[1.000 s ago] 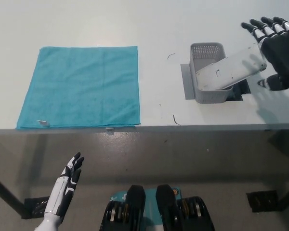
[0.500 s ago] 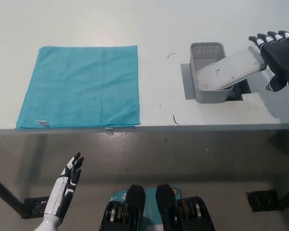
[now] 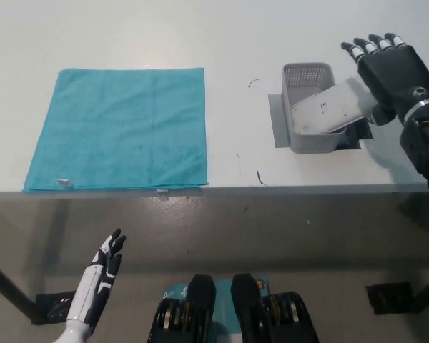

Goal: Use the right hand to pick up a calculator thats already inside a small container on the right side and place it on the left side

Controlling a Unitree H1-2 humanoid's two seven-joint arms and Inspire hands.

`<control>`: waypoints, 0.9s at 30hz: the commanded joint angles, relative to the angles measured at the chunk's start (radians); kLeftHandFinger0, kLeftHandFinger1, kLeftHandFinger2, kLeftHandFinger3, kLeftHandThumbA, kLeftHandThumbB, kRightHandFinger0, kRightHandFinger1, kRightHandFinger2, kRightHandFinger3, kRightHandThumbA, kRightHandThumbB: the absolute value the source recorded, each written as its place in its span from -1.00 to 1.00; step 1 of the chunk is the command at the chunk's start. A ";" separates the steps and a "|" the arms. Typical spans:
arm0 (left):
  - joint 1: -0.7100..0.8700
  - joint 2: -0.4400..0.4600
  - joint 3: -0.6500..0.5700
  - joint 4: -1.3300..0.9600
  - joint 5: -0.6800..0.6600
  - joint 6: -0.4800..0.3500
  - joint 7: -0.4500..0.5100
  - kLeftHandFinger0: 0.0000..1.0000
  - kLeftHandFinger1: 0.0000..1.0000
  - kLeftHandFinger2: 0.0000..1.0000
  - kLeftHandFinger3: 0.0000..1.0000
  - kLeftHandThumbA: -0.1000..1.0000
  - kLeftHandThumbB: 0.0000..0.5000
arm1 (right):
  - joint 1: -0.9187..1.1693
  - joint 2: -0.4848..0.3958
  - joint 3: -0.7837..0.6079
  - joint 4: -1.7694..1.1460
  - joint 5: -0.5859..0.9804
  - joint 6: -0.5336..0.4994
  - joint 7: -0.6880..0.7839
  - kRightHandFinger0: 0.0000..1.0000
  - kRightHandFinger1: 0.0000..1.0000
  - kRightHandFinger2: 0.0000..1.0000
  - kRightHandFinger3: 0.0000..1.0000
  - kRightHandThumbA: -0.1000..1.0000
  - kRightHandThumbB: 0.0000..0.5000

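Note:
A grey calculator (image 3: 329, 108) lies tilted in a small grey mesh container (image 3: 309, 78) on the right of the table, its back face up and its right end sticking out over the rim. My black right hand (image 3: 390, 71) hovers open over that right end, fingers spread and pointing away from me; whether it touches the calculator I cannot tell. A teal cloth (image 3: 121, 128) lies flat on the left side of the table. My white left hand (image 3: 100, 275) rests open below the table's front edge at the lower left.
The container stands on a dark grey mat (image 3: 279, 121). The white table (image 3: 229, 43) ends at its front edge (image 3: 214, 189), with dark floor below. Bare tabletop lies between the cloth and the container.
My right hand has moved left, from beside the calculator's right end to over it. The calculator and container have stayed in place. The left hand has barely shifted.

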 commanded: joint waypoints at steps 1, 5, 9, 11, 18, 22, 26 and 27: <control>-0.004 0.019 -0.005 -0.025 0.004 -0.047 0.031 1.00 1.00 1.00 1.00 1.00 -0.11 | -0.084 0.012 0.012 0.044 -0.005 0.008 -0.098 1.00 1.00 1.00 1.00 1.00 1.00; 0.007 0.016 -0.006 -0.031 0.008 -0.047 0.039 1.00 1.00 1.00 1.00 1.00 -0.10 | -0.094 0.030 0.032 0.134 0.002 0.006 -0.126 1.00 1.00 1.00 1.00 1.00 1.00; 0.002 0.019 -0.008 -0.032 0.002 -0.047 0.038 1.00 1.00 1.00 1.00 1.00 -0.08 | -0.111 0.043 0.052 0.247 0.007 0.006 -0.175 1.00 1.00 1.00 1.00 1.00 1.00; 0.002 0.020 -0.009 -0.031 0.003 -0.047 0.038 1.00 1.00 1.00 1.00 1.00 -0.08 | -0.120 0.049 0.057 0.294 0.019 0.007 -0.189 1.00 1.00 1.00 1.00 1.00 1.00; 0.007 0.020 -0.011 -0.030 -0.001 -0.047 0.039 1.00 1.00 1.00 1.00 1.00 -0.05 | -0.169 0.069 0.090 0.486 0.032 -0.006 -0.286 1.00 1.00 1.00 1.00 1.00 0.99; 0.009 0.015 -0.008 -0.033 -0.009 -0.047 0.035 1.00 1.00 1.00 1.00 1.00 -0.04 | -0.214 0.094 0.114 0.677 0.011 -0.050 -0.697 -0.58 -0.36 0.01 0.30 -0.71 0.43; 0.008 0.018 -0.011 -0.032 -0.005 -0.047 0.036 1.00 1.00 1.00 1.00 1.00 -0.07 | -0.222 0.086 0.119 0.730 0.019 -0.125 -0.929 -1.00 -0.74 -0.17 -0.25 -1.00 -0.08; 0.008 0.019 -0.012 -0.030 -0.003 -0.047 0.038 1.00 1.00 1.00 1.00 1.00 -0.08 | -0.222 0.086 0.113 0.730 0.029 -0.140 -0.957 -1.00 -0.61 0.11 -0.11 -1.00 -0.08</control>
